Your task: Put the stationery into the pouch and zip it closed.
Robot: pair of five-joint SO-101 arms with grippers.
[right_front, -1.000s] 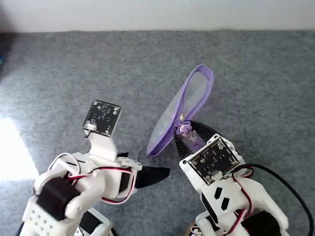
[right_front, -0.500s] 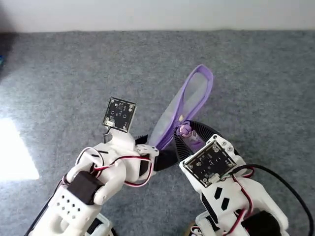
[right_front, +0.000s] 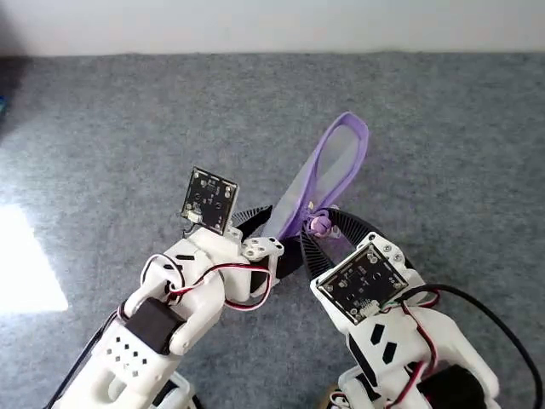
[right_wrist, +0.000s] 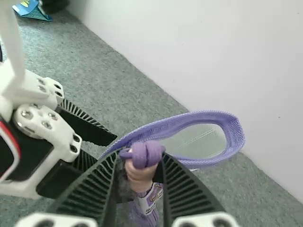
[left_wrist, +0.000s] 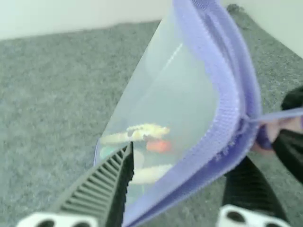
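1. Step in hand: the zip-closing stage, by my judgement. The stationery (left_wrist: 147, 139) already lies inside the pouch (right_front: 328, 166), seen as pale yellow, orange and green shapes through its wall.
2. Pouch: a flat, elongated envelope with translucent, softly glossy sides and a woven purple border carrying the zip teeth. It stands tilted on edge over the table (right_front: 128, 128), lower end between the two arms, upper end rounded and free.
3. Right gripper (right_wrist: 139, 163): its ribbed black jaws are pressed together on the zip pull (right_wrist: 141, 153), a purple knotted cord tab at the pouch's lower edge.
4. Left gripper (right_front: 272, 240): jaws spread wide, one on each side of the pouch's lower end. The fabric passes between them, and no clamping is evident.
5. How far the zip is run along its track cannot be told from these views.
6. Next move, as judged: the left jaws need to close on the border near the zip's start to anchor the fabric. The right arm can then draw the pull along the teeth, keeping the pull in line with the track.
7. Handling note: the thin walls look limp, so an unanchored pouch would likely follow the pull instead of closing.
8. Ground: a grey, short-pile carpet-like surface.
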